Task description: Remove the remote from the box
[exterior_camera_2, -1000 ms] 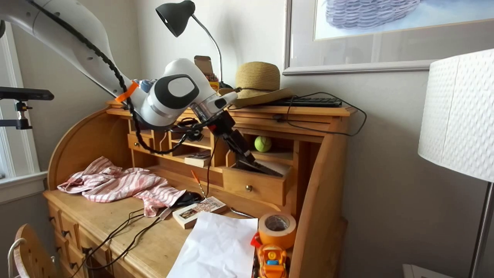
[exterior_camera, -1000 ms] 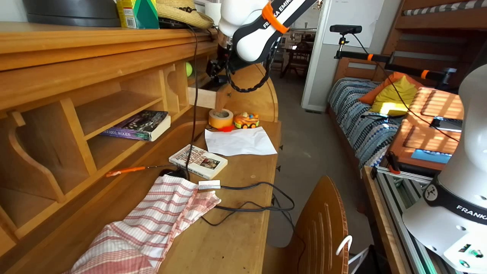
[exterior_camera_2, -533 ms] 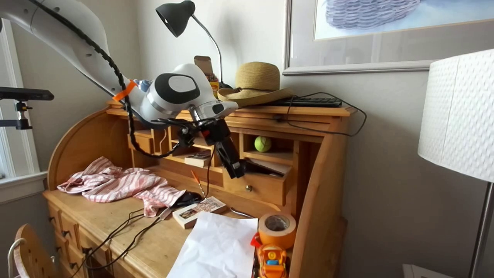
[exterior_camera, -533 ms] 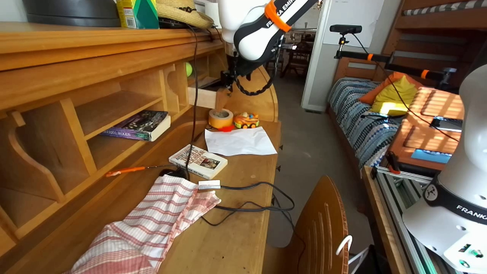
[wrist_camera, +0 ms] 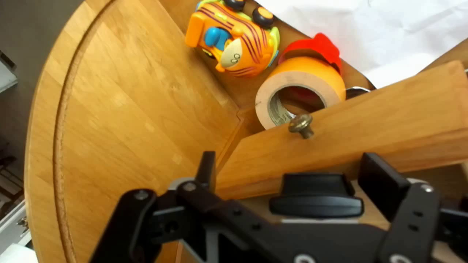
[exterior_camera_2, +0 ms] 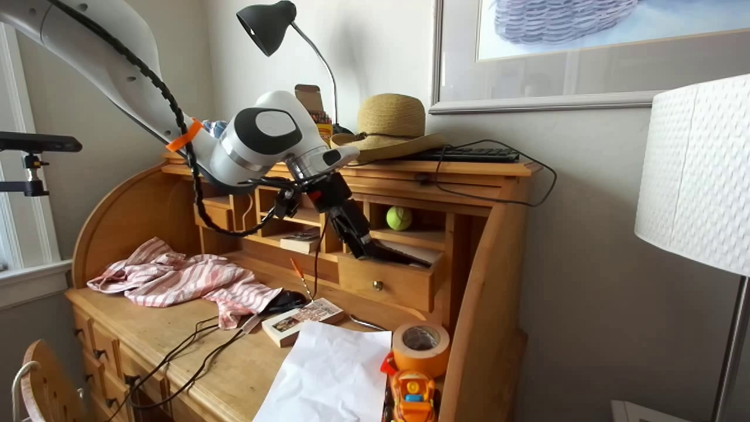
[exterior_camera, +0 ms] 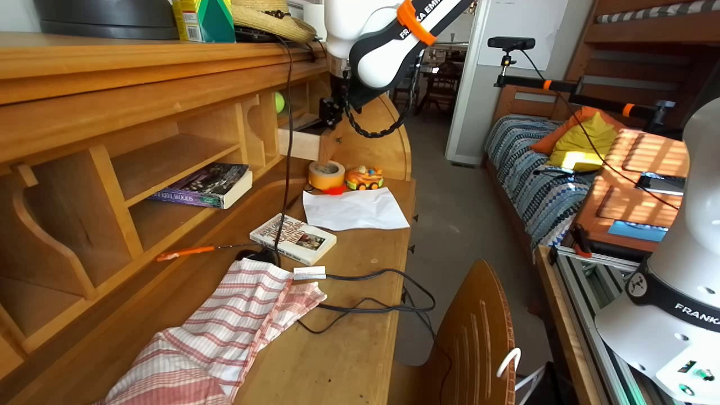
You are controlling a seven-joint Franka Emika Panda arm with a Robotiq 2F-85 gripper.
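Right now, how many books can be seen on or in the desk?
2: a dark-covered book in a lower cubby, and a pale-covered book lying flat on the desktop. Any others may be hidden from these views.

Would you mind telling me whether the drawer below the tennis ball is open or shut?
The drawer is open: it juts out beyond the shelf above, showing its side and interior.

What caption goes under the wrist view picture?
Open tool at the drawer, remote showing between its fingers, toy car beyond.
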